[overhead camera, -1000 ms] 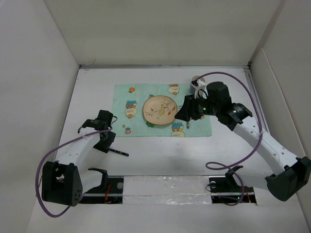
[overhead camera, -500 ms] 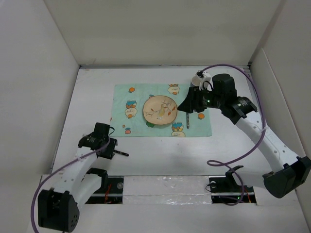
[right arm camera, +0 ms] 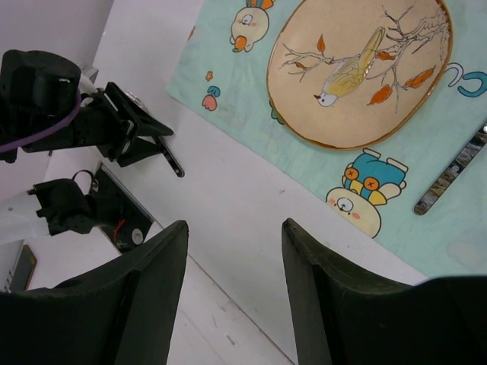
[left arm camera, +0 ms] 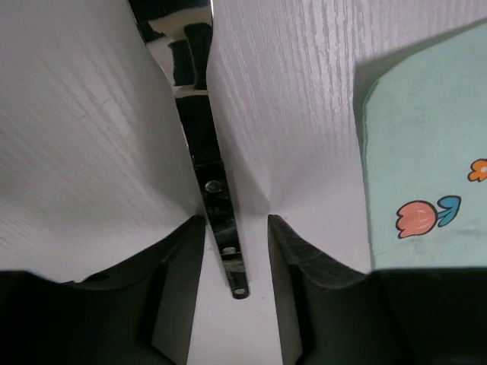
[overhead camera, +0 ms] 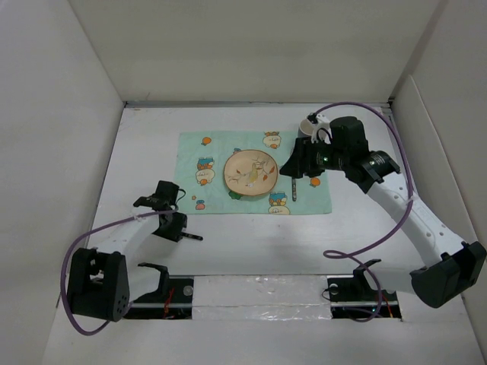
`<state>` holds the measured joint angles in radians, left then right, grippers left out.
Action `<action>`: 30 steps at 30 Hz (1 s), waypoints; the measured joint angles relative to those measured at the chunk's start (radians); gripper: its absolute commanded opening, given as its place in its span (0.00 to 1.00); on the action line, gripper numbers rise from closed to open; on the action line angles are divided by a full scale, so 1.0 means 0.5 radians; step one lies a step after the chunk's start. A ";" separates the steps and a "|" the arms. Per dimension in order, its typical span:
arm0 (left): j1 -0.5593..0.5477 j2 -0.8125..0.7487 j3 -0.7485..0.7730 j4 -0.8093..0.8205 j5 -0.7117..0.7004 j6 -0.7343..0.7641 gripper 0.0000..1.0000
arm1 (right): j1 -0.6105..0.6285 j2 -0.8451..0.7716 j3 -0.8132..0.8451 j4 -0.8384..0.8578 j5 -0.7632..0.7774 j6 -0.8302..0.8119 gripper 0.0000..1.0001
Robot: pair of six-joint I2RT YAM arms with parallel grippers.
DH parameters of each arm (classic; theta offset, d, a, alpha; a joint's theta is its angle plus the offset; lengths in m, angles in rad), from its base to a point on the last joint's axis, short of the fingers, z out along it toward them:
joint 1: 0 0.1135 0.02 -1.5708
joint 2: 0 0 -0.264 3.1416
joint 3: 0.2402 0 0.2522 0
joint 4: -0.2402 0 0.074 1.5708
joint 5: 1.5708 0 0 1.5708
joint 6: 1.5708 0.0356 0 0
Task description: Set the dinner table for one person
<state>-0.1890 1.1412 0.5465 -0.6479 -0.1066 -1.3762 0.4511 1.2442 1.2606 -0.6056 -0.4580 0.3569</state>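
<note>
The rigid, matte white tabletop (overhead camera: 259, 243) is lying between walls. At seven o'clock from the plate (overhead camera: 251, 172), the left pincer (left arm camera: 234, 228) is straddling, spread, a thin utensil (left arm camera: 213, 182) that looks stiff and probably slick. Its riveted handle is offering the best grip. The right pincer (right arm camera: 233, 236) is hovering spread at three o'clock, and bare room is lying toward six.
</note>
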 measured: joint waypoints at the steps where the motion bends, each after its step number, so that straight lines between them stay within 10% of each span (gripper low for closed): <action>1: 0.000 0.022 0.010 0.010 -0.001 0.001 0.28 | 0.000 -0.001 0.001 -0.004 0.012 -0.002 0.58; 4: 0.000 0.070 0.025 0.034 -0.003 0.007 0.00 | -0.012 0.000 0.002 -0.031 0.043 -0.006 0.58; 15: -0.002 -0.100 0.254 -0.345 -0.079 0.099 0.00 | -0.050 0.051 0.075 -0.091 0.144 -0.036 0.58; 22: -0.001 0.069 1.185 -0.462 -0.432 0.723 0.00 | -0.066 0.069 0.013 -0.035 0.060 -0.034 0.57; 30: -0.006 0.435 1.251 -0.137 -0.433 1.563 0.00 | -0.066 0.146 -0.014 -0.027 0.173 -0.035 0.55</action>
<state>-0.1921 1.3586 1.1721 -0.7166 -0.3233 -0.5949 0.4183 1.3170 1.2537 -0.6193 -0.3714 0.3393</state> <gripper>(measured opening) 0.106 0.567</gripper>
